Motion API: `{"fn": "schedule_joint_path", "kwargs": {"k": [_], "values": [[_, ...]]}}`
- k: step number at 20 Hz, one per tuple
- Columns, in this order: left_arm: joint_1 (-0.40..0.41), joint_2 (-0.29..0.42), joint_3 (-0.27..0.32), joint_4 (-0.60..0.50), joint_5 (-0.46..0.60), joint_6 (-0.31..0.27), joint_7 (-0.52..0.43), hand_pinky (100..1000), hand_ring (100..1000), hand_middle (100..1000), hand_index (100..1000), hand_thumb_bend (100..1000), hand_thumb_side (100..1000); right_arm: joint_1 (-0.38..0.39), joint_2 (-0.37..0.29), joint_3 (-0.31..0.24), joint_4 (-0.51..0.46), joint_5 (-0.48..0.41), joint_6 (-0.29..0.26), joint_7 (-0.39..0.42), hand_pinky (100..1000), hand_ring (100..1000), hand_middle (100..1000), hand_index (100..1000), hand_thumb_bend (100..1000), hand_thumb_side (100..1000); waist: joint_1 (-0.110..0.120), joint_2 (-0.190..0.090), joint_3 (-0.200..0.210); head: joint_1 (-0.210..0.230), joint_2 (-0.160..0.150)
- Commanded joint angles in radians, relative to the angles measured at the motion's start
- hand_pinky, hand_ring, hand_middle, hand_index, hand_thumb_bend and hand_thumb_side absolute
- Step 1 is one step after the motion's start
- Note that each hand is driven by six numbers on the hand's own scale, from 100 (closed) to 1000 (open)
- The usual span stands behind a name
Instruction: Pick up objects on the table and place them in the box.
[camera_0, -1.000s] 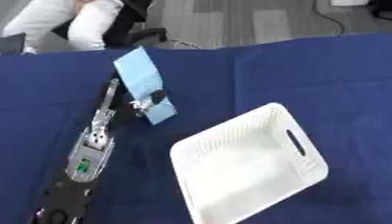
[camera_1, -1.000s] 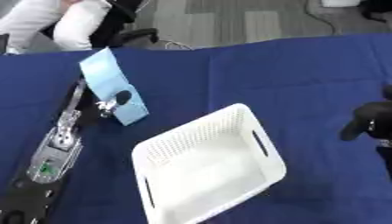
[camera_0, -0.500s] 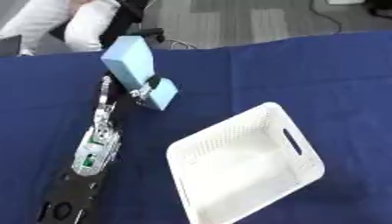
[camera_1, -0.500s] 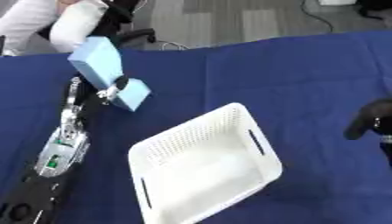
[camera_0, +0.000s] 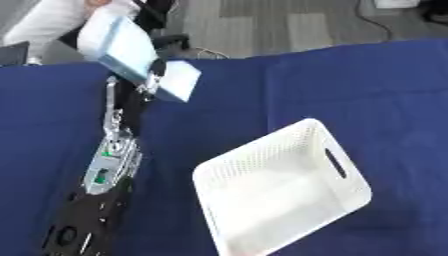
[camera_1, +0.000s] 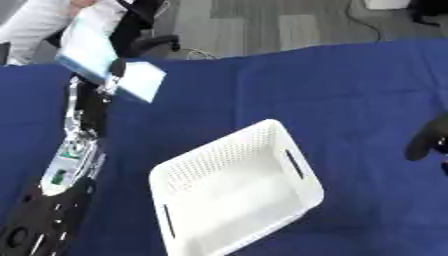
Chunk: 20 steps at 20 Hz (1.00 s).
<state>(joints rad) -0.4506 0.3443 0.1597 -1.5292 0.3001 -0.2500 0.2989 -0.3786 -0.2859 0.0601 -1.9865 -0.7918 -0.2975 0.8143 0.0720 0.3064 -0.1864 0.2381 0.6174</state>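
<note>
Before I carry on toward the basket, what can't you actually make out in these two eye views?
- Right robot hand: cut off by the right eye view's right edge, blurred, and absent from the left eye view.
- White basket: the near walls hide part of its floor.

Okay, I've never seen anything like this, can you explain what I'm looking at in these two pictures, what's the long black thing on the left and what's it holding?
Both pictures come from a camera pair in a humanoid robot's head, looking down at a table under a blue cloth. The long black and silver thing is the robot's left arm. Its left hand has its fingers closed on a light blue box, lifted above the cloth at the far left. On the cloth sits a white perforated basket, which looks empty. The right hand shows only as a dark shape at the right edge of the right eye view.
</note>
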Motion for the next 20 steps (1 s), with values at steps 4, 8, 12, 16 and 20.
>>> {"fn": "schedule_joint_path", "kwargs": {"k": [4, 8, 12, 16, 20], "values": [[-0.024, 0.148, -0.064, -0.105, 0.169, 0.017, -0.107, 100, 100, 100, 126, 100, 145, -0.004, -0.013, -0.005, -0.014, 0.002, -0.094, 0.093, 674, 800, 850, 803, 100, 771, 0.003, -0.026, 0.003, 0.012, -0.01], [-0.027, 0.19, -0.106, -0.166, 0.336, 0.068, -0.151, 100, 100, 100, 124, 100, 137, -0.005, -0.016, -0.002, -0.014, 0.005, -0.097, 0.093, 674, 799, 849, 803, 100, 770, 0.007, -0.024, 0.001, 0.015, -0.013], [-0.032, 0.183, -0.13, -0.248, 0.491, 0.11, -0.131, 100, 100, 100, 125, 100, 100, -0.008, -0.017, 0.001, -0.014, 0.007, -0.098, 0.093, 675, 800, 850, 804, 100, 771, 0.009, -0.02, -0.002, 0.015, -0.011], [-0.042, 0.149, -0.177, -0.341, 0.6, 0.164, -0.103, 100, 100, 100, 126, 100, 100, -0.011, -0.016, 0.003, -0.014, 0.009, -0.1, 0.093, 675, 800, 850, 804, 100, 772, 0.01, -0.017, -0.006, 0.017, -0.006], [-0.047, 0.116, -0.243, -0.402, 0.669, 0.252, -0.102, 100, 100, 100, 127, 100, 100, -0.014, -0.015, 0.006, -0.014, 0.01, -0.1, 0.093, 675, 801, 851, 805, 100, 771, 0.01, -0.014, -0.011, 0.019, -0.002]]}}
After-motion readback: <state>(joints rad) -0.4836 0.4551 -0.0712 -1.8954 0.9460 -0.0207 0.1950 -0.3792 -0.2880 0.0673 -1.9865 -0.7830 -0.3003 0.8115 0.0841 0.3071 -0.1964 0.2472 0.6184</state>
